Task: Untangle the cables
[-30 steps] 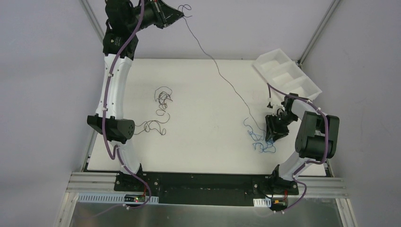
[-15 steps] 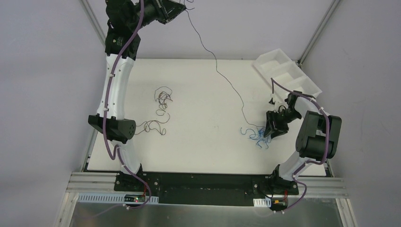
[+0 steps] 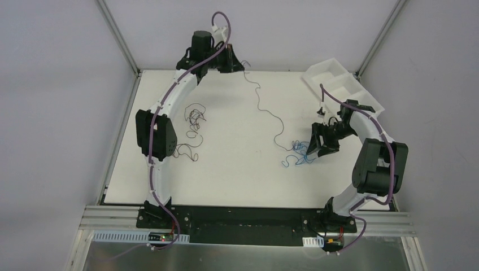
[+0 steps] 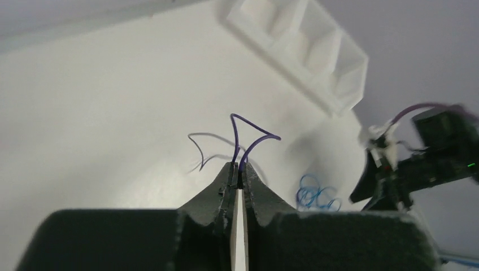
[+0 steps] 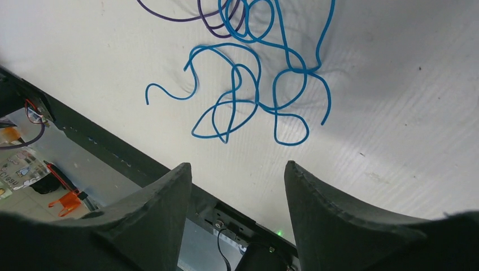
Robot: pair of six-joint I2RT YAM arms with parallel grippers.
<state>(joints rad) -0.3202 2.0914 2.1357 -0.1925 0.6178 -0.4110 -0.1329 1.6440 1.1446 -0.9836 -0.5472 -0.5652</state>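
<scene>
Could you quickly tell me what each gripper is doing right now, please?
Left gripper: shut on a dark cable.
Right gripper: open, holding nothing.

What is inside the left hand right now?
The left hand is shut on a thin dark wire; its loop sticks out in front. The pinched stretch itself is hidden between the closed fingers.

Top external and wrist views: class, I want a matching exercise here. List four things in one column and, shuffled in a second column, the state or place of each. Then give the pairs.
Column one
1. left arm's fingers
2. right arm's fingers
3. bright blue curly wire
4. white plastic compartment tray

Column two
A. lying in loose loops on the white table
B. at the table's far right corner
C. shut on a thin dark wire
D. spread apart, nothing between them

Pairs: 1-C, 2-D, 3-A, 4-B
</scene>
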